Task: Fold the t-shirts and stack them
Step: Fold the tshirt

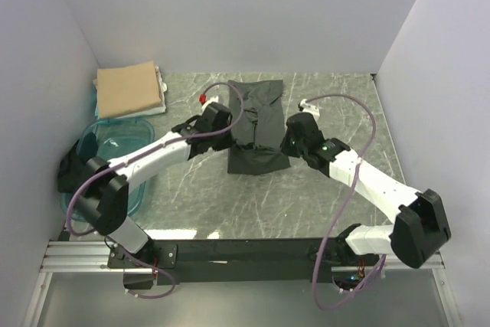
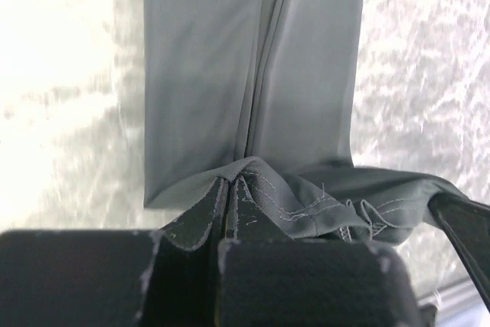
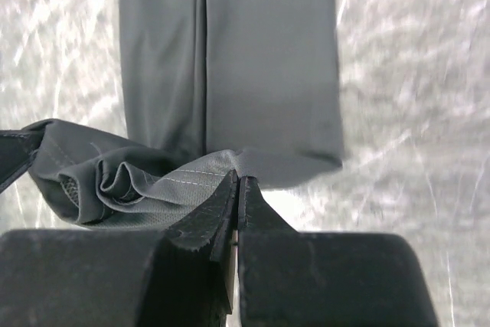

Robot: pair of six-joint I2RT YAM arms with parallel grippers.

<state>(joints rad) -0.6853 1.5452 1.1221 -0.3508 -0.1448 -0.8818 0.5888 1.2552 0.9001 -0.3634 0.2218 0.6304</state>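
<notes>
A dark charcoal-grey t-shirt (image 1: 257, 124) lies folded into a long strip in the middle of the table, running away from the arms. My left gripper (image 1: 227, 122) is shut on its hemmed near-left edge (image 2: 253, 181) and holds it lifted. My right gripper (image 1: 288, 137) is shut on its near-right edge (image 3: 222, 165). The near end hangs bunched between both grippers. A folded tan t-shirt (image 1: 129, 88) lies at the back left. Black cloth hangs over the left side of the teal tub.
A translucent teal tub (image 1: 115, 160) stands at the left, under my left arm, with the tan shirt just behind it. White walls close the back and both sides. Grey marble table (image 1: 344, 105) shows on the right.
</notes>
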